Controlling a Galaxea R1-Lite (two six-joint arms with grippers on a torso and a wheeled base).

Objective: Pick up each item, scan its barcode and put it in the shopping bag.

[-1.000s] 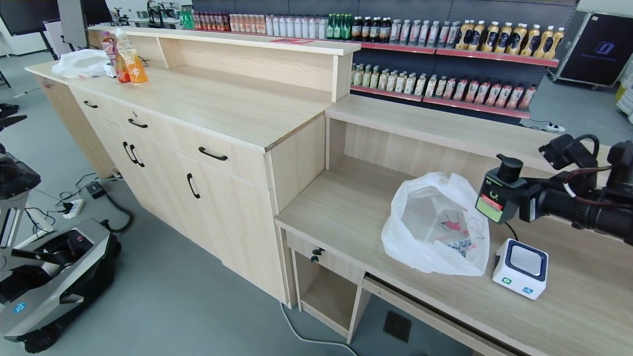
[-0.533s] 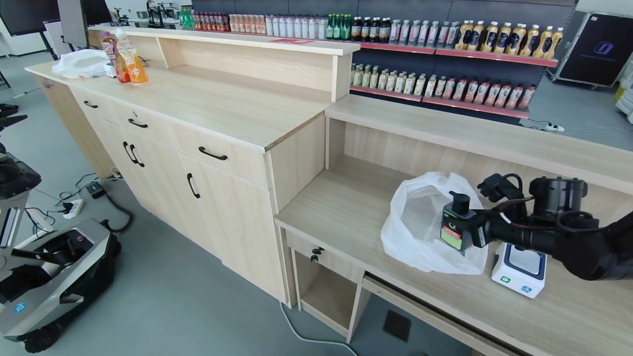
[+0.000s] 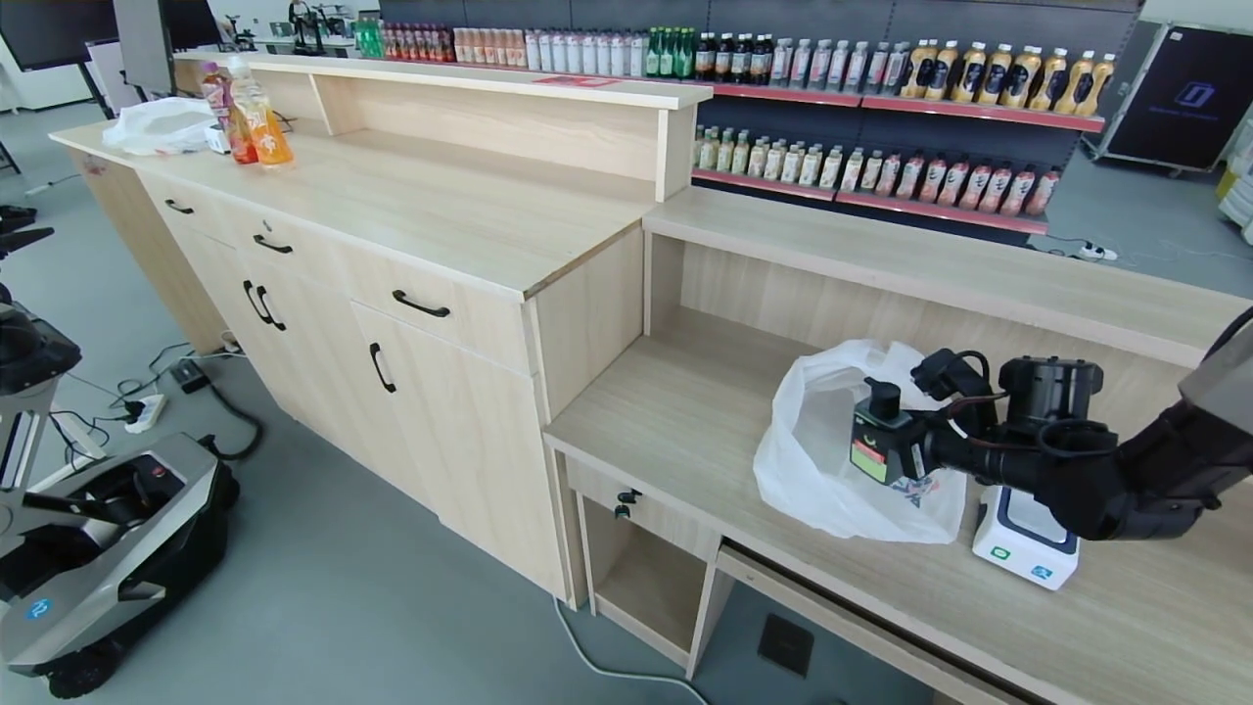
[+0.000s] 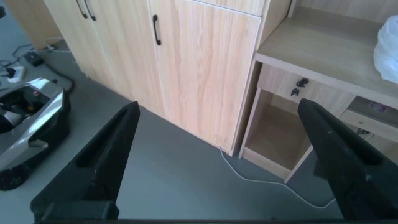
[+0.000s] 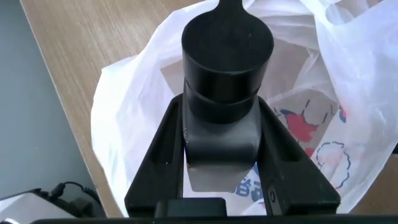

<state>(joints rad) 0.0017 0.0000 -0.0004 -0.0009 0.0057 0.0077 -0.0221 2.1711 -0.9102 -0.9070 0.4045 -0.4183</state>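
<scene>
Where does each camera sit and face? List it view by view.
Head: on the robot's head, facing forward-down at the light wooden counter; right arm shows.
Left wrist: faces grey floor and wooden cabinet doors; open left jaws show.
Right wrist: over the white plastic shopping bag; right jaws hold the black pump-top bottle.
Head and right wrist share bag, bottle.

A long pale wooden counter (image 3: 421,211) with black-handled drawers (image 3: 460,315) and cupboard doors (image 3: 440,441) steps down to a lower desk of the same wood (image 3: 675,411). Behind stands dark shelving (image 3: 979,111) with red-edged shelves, lined with bottles (image 3: 1023,73). The floor (image 3: 343,587) is smooth grey.
</scene>
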